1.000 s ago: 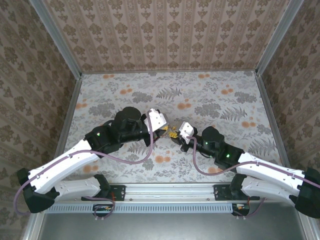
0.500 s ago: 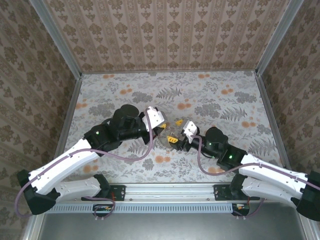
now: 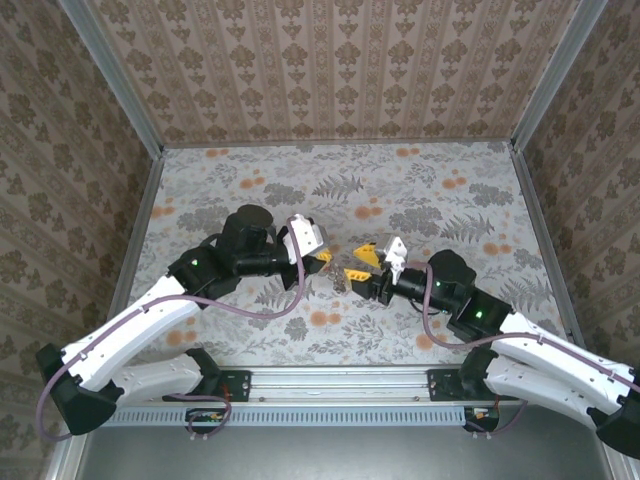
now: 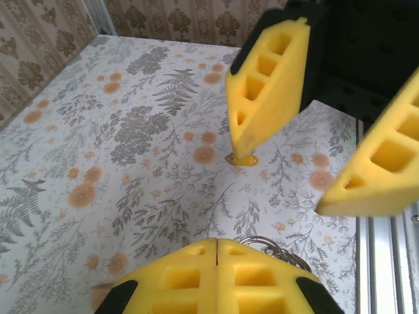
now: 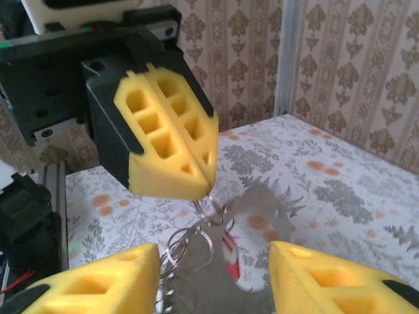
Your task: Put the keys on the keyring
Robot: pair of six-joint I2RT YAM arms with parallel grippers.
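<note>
Where the left pincer [image 4: 216,252] is pressed together, nearest its wrist camera, it pinches the keyring [image 4: 275,247]: silvery wire loops showing just beyond its tips. Seen from the right wrist, the loops hang below those tips with a flat grey metal piece and a small red piece among them. Beyond the loops: right pincer [image 4: 287,178], spread wide, holding nothing, facing the left one. Farther, just under the tip of one right finger: key [image 4: 242,159], small, orange-yellow head, apparently lying flat on the table [image 4: 98,131]. Step in hand, as judged: bringing the right pincer to the keyring held by the left. Next move calls for bringing the right pincer to the left one's tips, closing on the keyring, then lining the key's hole up with the ring's split end; fine alignment needed.
</note>
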